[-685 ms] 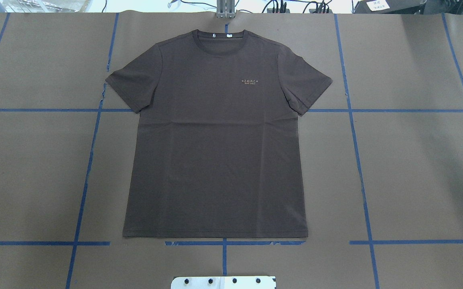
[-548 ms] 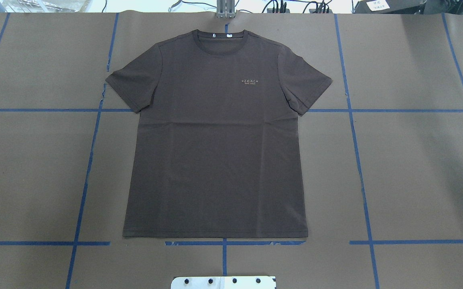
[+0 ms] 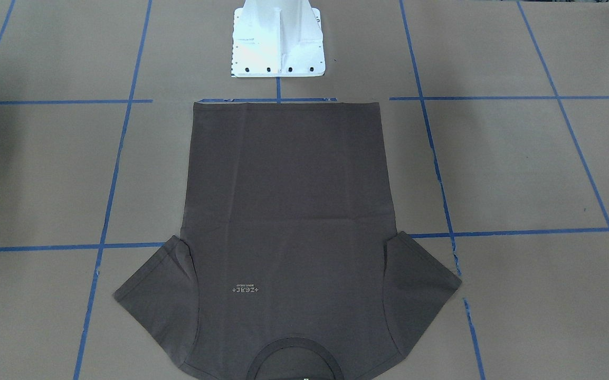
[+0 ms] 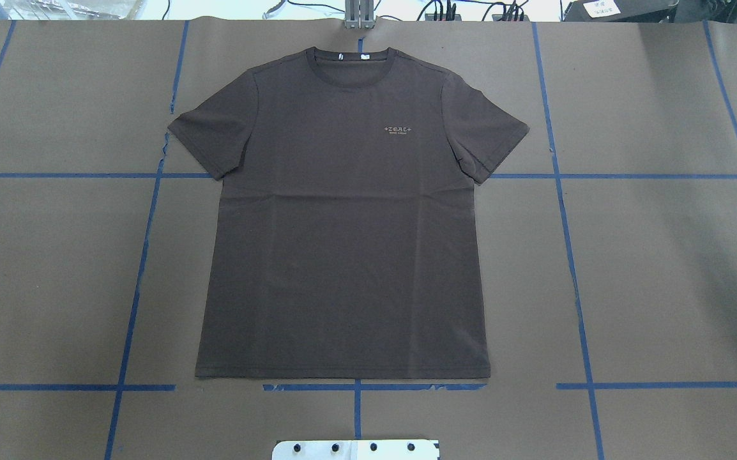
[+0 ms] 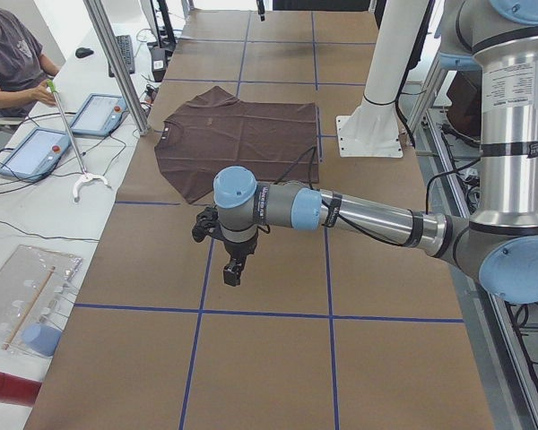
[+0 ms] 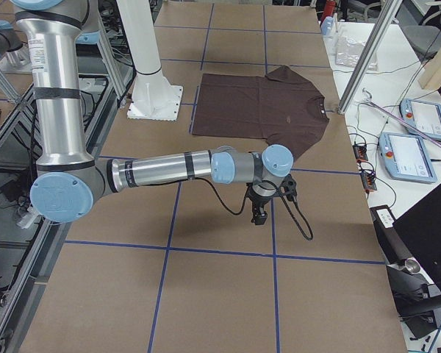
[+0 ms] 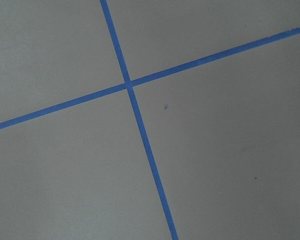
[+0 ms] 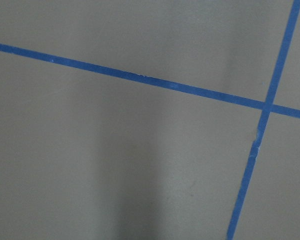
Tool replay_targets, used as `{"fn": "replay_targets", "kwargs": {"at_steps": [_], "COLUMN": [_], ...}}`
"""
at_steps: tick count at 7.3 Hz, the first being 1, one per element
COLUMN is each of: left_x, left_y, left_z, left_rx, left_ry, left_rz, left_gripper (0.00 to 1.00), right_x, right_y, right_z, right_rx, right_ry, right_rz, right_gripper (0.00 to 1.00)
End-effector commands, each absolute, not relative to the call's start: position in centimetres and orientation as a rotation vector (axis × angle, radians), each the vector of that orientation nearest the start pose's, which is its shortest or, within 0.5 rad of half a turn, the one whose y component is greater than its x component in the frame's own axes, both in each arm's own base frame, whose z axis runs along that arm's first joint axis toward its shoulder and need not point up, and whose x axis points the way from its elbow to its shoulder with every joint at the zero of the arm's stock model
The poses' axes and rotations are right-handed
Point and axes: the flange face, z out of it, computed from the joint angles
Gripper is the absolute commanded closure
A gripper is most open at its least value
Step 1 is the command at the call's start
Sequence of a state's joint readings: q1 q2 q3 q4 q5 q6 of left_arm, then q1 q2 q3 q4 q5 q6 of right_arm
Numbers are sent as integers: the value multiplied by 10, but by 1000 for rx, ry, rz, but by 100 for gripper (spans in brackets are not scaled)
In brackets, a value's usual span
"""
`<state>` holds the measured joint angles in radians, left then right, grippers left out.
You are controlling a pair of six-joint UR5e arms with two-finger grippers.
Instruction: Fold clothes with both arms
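The dark grey-brown T-shirt (image 4: 343, 243) lies flat and face up on the brown paper, collar (image 4: 350, 56) at the far edge, hem toward the robot base, both sleeves spread. It also shows in the front-facing view (image 3: 283, 200) and both side views (image 5: 242, 134) (image 6: 264, 107). My left gripper (image 5: 233, 269) hangs over bare paper well to the shirt's left. My right gripper (image 6: 259, 215) hangs over bare paper well to the shirt's right. Both show only in the side views, so I cannot tell whether they are open or shut. Both wrist views show only paper and blue tape.
The white base pedestal (image 3: 278, 42) stands just behind the hem. Blue tape lines (image 4: 138, 268) grid the paper. An operator (image 5: 13, 54) sits with tablets (image 5: 94, 115) beyond the table's far edge, and an aluminium post (image 5: 117, 63) stands near the collar.
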<state>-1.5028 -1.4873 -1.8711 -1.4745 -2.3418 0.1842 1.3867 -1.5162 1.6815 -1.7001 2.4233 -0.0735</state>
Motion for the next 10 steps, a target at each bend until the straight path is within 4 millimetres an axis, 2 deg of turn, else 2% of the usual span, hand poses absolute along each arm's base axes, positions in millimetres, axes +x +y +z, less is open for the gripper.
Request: {"fn": "replay_targets", "kwargs": {"at_steps": [1, 2, 3, 5, 6, 7, 8, 9, 10], "left_x": [-31, -31, -31, -25, -26, -26, -26, -26, -26], "left_y": [-463, -461, -460, -457, -457, -457, -457, -457, -457], "left_z": [547, 547, 547, 546, 548, 549, 544, 544, 542], "left_rx": [195, 213, 218, 210, 206, 205, 214, 214, 217], "left_ry": [786, 786, 790, 865, 861, 861, 860, 862, 863], "left_rz": [308, 309, 308, 308, 308, 307, 309, 309, 310], "left_gripper": [0, 0, 0, 0, 0, 0, 0, 0, 0], "right_x": [-85, -119, -164, -249, -290, -329, -360, -373, -389], "right_y": [-530, -535, -544, -600, -621, -642, -651, -659, -664], "right_z": [554, 536, 515, 473, 457, 445, 443, 442, 447], "right_rx": [-30, -16, 14, 11, 64, 104, 111, 113, 137], "right_ry": [-871, -887, -915, -957, -928, -899, -909, -910, -868], "right_rz": [-227, -189, -153, 16, 50, 124, 188, 204, 215], "right_gripper": [0, 1, 1, 4, 4, 10, 13, 21, 23]}}
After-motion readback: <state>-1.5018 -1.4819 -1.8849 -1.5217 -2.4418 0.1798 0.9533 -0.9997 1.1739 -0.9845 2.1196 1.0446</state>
